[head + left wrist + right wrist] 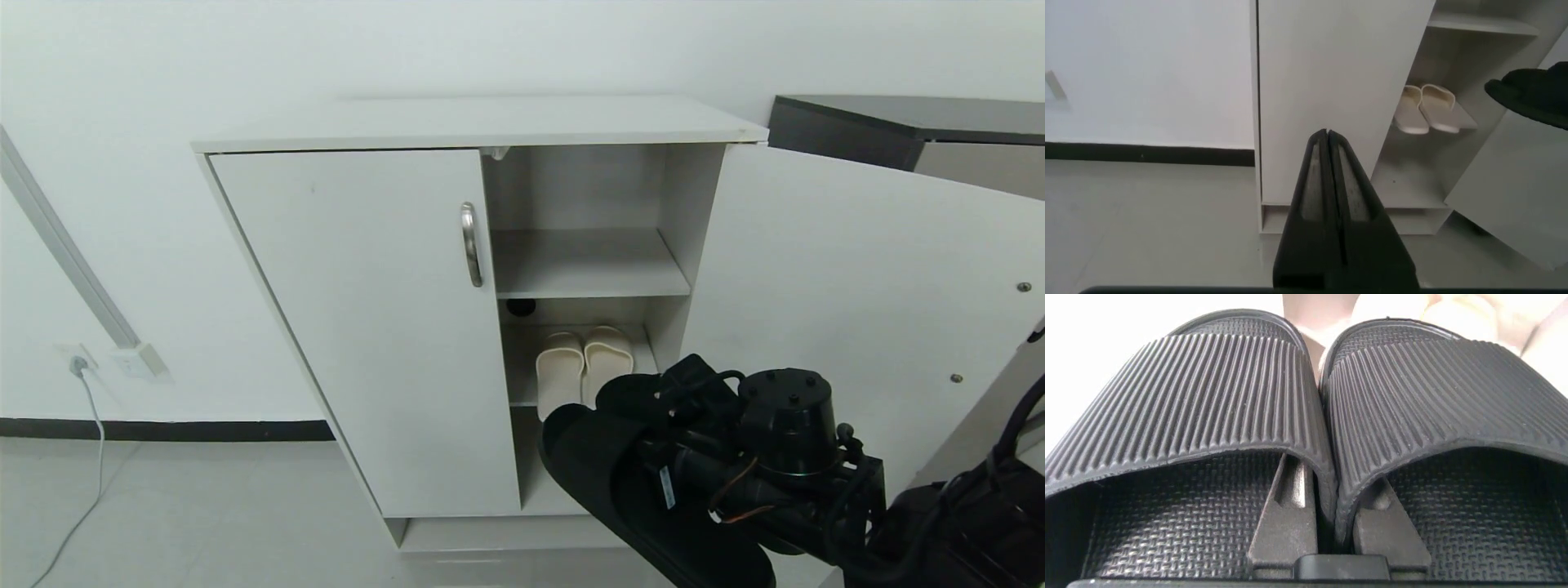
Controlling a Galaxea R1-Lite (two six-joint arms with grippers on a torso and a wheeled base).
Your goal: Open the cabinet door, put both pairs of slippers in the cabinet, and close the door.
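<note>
Firmly, right claw pinches black slippers together before cabinet; left claw closed, empty

The right gripper's fingertips are hidden under the ribbed straps of the black slippers it clamps. In the head view the slippers' rear ends run off the bottom edge. Ahead of the gripper, the black slippers cover much of the cabinet's lowest shelf and the near end of the cream slippers. Pale shapes past the gripper are too blurred to name.
</note>
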